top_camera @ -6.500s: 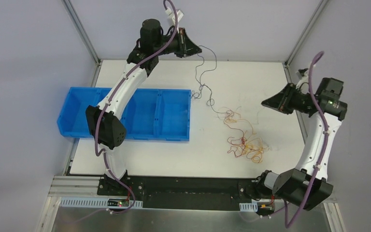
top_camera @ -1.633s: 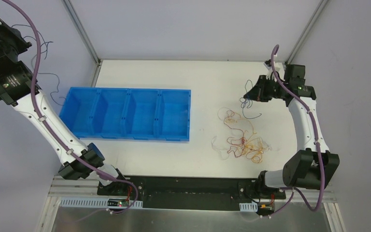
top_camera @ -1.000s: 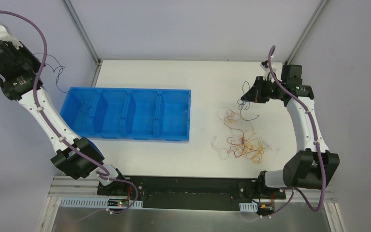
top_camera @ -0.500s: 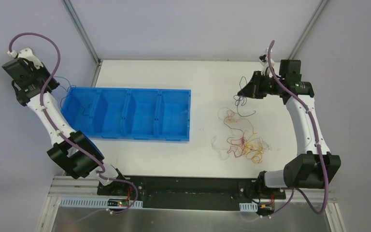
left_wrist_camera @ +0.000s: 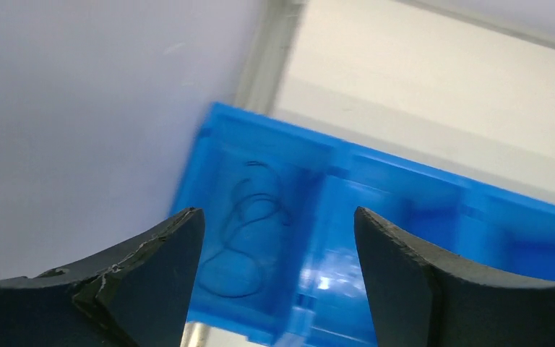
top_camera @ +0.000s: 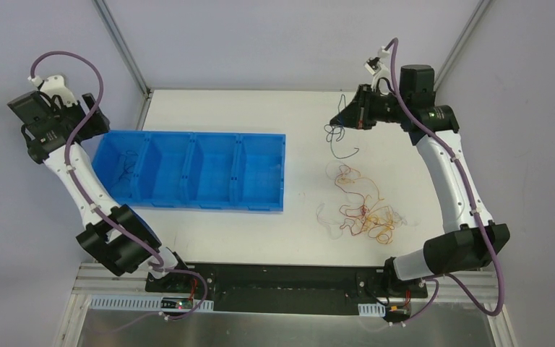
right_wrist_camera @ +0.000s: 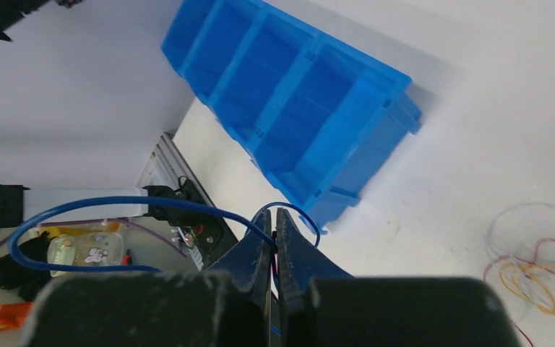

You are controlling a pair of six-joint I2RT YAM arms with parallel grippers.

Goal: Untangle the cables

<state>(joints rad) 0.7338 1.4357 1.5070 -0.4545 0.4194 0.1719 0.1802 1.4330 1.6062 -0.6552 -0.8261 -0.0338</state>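
- Looking from overhead: one black cable [top_camera: 125,165] already dropped in the 9 o'clock end compartment of the bin [top_camera: 260,136], with the left tool [top_camera: 92,119] spread open and empty just past that end, toward 10 o'clock.
- Pinched shut at about 1 o'clock, the right tool [top_camera: 341,118], gripping a blue cable [top_camera: 336,139] that dangles toward the surface [top_camera: 260,238].
- Still knotted at about 4 o'clock: the tangle [top_camera: 365,210] of red, orange and yellow strands, plus a pale strand at its 9 o'clock edge. Judged well under half done.
- Turning to the left wrist: left tool [left_wrist_camera: 276,224] wide apart with nothing between, black cable [left_wrist_camera: 249,231] coiled in the end compartment below.
- Turning to the right wrist: right tool [right_wrist_camera: 274,224] closed on the blue cable [right_wrist_camera: 115,202], which loops out toward 9 o'clock. Bin [right_wrist_camera: 296,94] beyond, tangle [right_wrist_camera: 535,253] at 3 o'clock.
- Compared with half a second earlier: left tool gone from shut to open and black cable released into the bin. Right tool carried toward 10 o'clock, drawing the blue cable farther from the tangle.
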